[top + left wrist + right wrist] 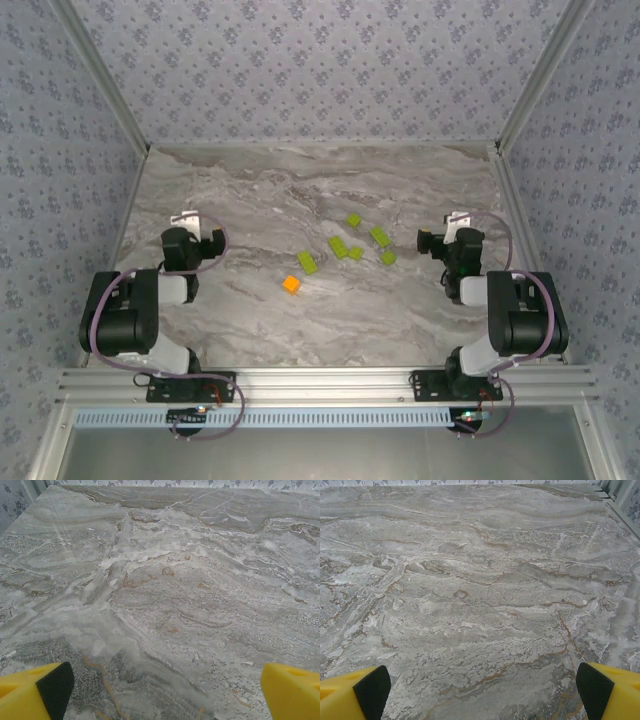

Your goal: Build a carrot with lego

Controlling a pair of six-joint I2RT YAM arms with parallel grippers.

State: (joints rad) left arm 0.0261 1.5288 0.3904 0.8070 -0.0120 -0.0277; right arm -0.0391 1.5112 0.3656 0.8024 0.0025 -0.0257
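We hold left gripper (165,690) and right gripper (484,687) apart, empty; the lego (339,246) seems light, rigid, slippery: pinch flat sides.

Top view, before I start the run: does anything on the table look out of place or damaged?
Nothing stands out. The green bricks and the orange brick lie scattered in the middle of the table.

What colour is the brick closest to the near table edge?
That brick is orange; top external view shows it best.
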